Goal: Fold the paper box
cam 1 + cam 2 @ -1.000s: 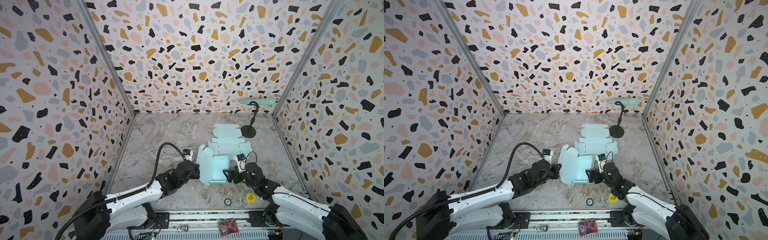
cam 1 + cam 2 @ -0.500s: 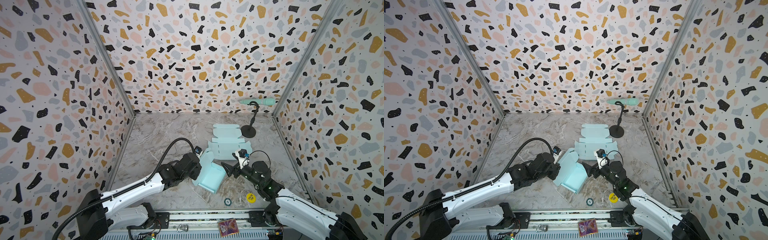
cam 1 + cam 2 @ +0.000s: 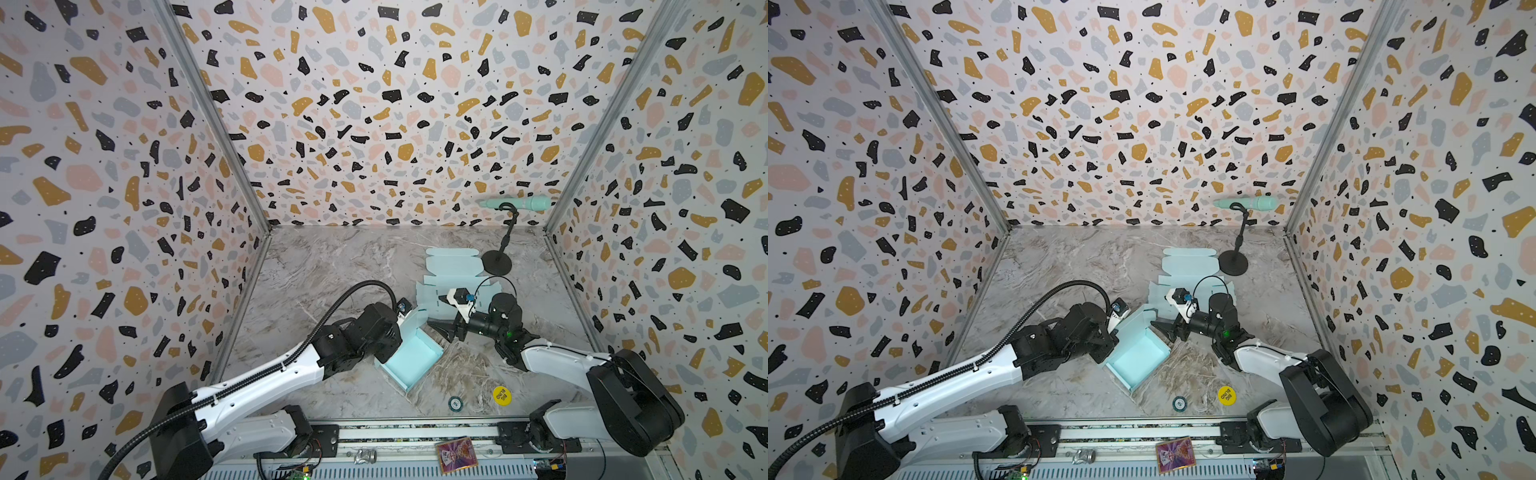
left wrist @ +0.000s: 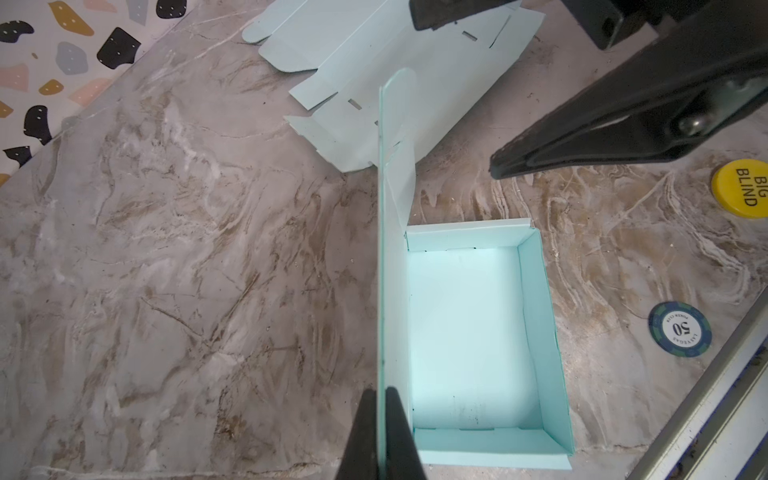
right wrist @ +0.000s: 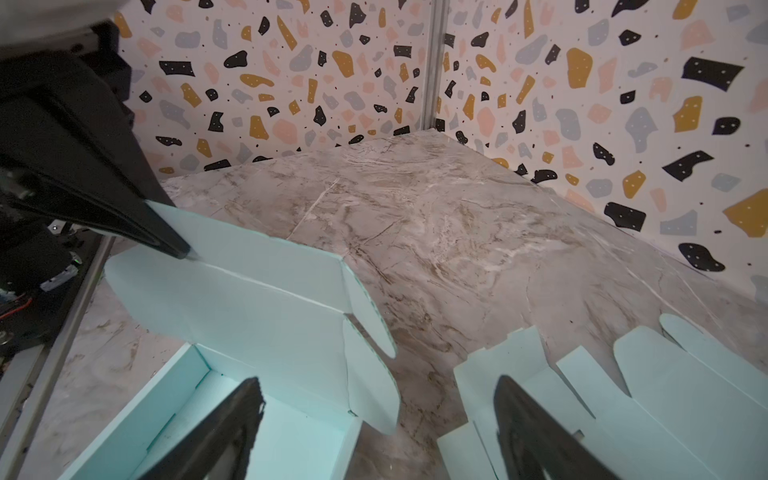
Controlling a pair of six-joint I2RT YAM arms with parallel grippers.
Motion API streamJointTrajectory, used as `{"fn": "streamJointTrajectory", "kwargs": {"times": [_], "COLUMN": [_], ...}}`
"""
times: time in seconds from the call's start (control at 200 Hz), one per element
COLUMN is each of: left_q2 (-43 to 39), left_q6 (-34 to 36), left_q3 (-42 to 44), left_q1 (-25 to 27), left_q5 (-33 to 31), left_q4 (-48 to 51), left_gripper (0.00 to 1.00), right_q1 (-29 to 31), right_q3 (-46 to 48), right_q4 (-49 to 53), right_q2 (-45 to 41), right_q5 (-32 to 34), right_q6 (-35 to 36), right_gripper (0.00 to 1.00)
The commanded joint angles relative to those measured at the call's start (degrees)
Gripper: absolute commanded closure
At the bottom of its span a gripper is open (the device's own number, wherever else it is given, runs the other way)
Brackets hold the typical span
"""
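Your paper box sits on the marble table, turned at an angle, its tray walls up and its top open. Its lid panel stands upright along one long side. The rounded ear flaps at the lid's end bend loosely in toward the tray. Your left gripper is pinched thin on the lid panel's free edge, one finger on each face. Your right gripper hangs just beyond the box with its jaws spread wide and grips no part of it. One of its fingers is over the tray's corner and the other is over the flat blanks. Those blanks, the same pale teal, lie unfolded on the far side of the box. Their nearest corner is just beside the lid's ear flaps, and the left wrist view doesn't show whether the two touch. Farther behind the box, past the blanks, a black stand carries a teal handle-shaped thing crosswise near the back wall. On the box's near side, apart from it, lie a yellow disc marked BIG BLIND and a dark poker chip. Nearer again, a printed card rests on the rail.
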State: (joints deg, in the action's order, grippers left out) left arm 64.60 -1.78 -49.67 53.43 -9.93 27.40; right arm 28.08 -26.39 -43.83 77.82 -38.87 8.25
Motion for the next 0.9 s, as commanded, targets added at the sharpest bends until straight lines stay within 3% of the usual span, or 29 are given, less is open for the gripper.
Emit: {"fn": "streamJointTrajectory", "kwargs": {"times": [0.0, 0.26, 0.441, 0.891], "left_q2": [-1.29, -2.99, 0.36, 1.3], "left_q6": [2.82, 2.25, 3.85, 4.71], "left_q3": [-1.42, 1.82, 0.06, 0.69], "left_q1": [0.0, 0.01, -0.07, 0.01], "left_q5": [1.49, 3.22, 3.78, 1.99], "left_q4": [0.32, -3.96, -3.81, -4.17], "left_gripper": [1.0, 1.0, 1.0, 1.0], "right_q1": [-0.3, -0.57, 0.08, 1.77], "right_q3": [-3.48, -7.06, -7.44, -4.73], "right_q4": [1.99, 6.22, 6.91, 1.12], "right_q2": [1.53, 5.44, 6.17, 6.38], "right_q5": [-3.94, -6.07, -6.32, -3.41], "right_q6": [6.43, 8.97, 8.5, 3.84], "right_gripper": [0.14, 0.17, 0.18, 0.2]}}
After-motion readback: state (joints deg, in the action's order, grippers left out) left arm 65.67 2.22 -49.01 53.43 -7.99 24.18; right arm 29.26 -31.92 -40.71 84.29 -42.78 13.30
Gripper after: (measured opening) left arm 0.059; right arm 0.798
